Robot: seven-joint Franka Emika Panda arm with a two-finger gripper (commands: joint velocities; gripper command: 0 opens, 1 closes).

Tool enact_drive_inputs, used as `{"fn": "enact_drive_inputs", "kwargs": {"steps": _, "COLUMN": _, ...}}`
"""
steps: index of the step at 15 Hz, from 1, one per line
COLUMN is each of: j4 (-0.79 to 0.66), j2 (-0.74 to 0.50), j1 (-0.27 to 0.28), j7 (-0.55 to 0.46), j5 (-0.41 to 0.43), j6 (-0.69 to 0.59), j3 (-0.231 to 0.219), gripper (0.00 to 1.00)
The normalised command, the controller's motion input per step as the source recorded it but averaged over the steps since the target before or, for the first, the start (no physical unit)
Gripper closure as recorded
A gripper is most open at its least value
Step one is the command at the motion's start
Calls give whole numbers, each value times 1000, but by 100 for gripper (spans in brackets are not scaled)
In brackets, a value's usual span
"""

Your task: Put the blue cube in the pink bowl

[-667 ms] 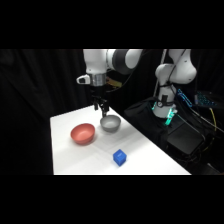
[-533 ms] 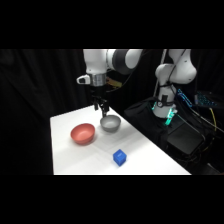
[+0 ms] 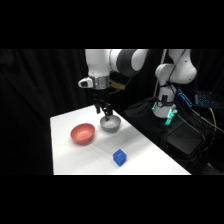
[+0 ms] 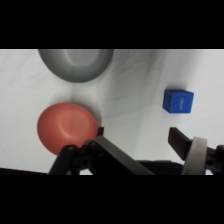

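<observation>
The blue cube (image 3: 119, 158) sits on the white table (image 3: 145, 150) near its front edge, apart from both bowls. The pink bowl (image 3: 82, 133) rests at the table's left middle. My gripper (image 3: 103, 111) hangs high above the back of the table, over the spot between the two bowls, far from the cube. In the wrist view the gripper (image 4: 137, 137) is open with nothing between its fingers; the pink bowl (image 4: 66, 127) lies at lower left and the blue cube (image 4: 178, 101) at right.
A grey bowl (image 3: 110, 124) stands just right of the pink one, at the top of the wrist view (image 4: 76, 64). Black equipment with a green light (image 3: 169, 117) and cables sits off the table's right edge, by the arm's base (image 3: 172, 75).
</observation>
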Motion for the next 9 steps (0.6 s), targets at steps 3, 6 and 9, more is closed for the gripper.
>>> {"fn": "enact_drive_inputs", "kwargs": {"steps": 3, "j4": 17, "j2": 42, "j1": 107, "j7": 181, "j5": -4, "j6": 78, "j3": 87, "gripper": 0}}
{"fn": "enact_drive_inputs", "kwargs": {"steps": 6, "j4": 19, "j2": 85, "j1": 116, "j7": 254, "j5": -30, "j6": 140, "j3": 80, "gripper": 0}}
{"fn": "enact_drive_inputs", "kwargs": {"steps": 9, "j4": 37, "j2": 129, "j1": 131, "j7": 339, "j5": -106, "j6": 185, "j3": 65, "gripper": 0}}
